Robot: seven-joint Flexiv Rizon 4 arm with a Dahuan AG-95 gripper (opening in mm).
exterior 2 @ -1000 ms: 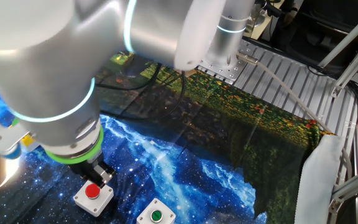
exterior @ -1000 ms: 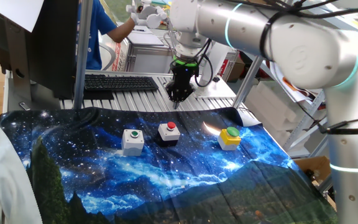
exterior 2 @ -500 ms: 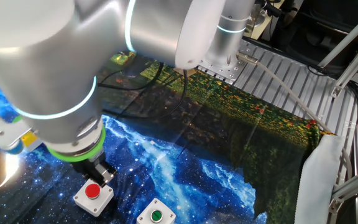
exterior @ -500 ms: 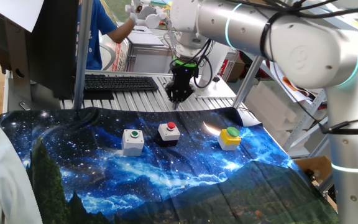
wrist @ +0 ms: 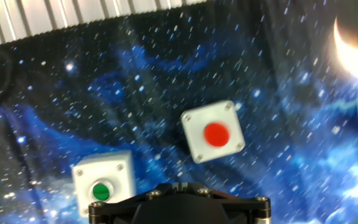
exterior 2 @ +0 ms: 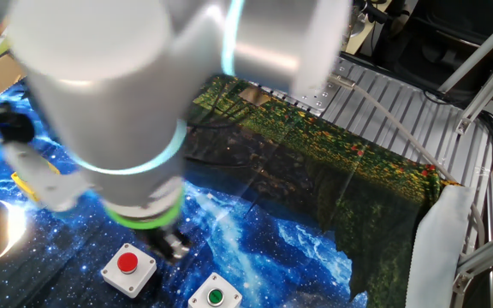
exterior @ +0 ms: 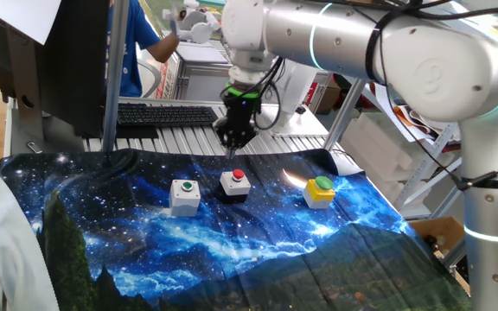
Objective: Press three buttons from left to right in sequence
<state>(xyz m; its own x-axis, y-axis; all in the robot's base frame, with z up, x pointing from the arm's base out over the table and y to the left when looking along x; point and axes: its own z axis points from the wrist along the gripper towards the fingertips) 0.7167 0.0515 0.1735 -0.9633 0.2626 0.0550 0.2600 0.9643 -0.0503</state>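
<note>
A starry blue galaxy-print cloth [exterior: 188, 250] covers the table, its far edge meeting a ribbed metal surface [exterior: 171, 136] where a black keyboard [exterior: 168, 114] lies. Behind stands a person in a blue shirt [exterior: 137, 43], beside a dark monitor [exterior: 54, 65]. A bright glare patch [exterior: 294, 178] falls on the cloth.

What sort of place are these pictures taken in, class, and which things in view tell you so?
Most likely a robotics lab or workshop. A large robot arm works over a bench of aluminium framing draped with a galaxy-print cloth, with a keyboard behind and three push-button boxes set out as a test.
</note>
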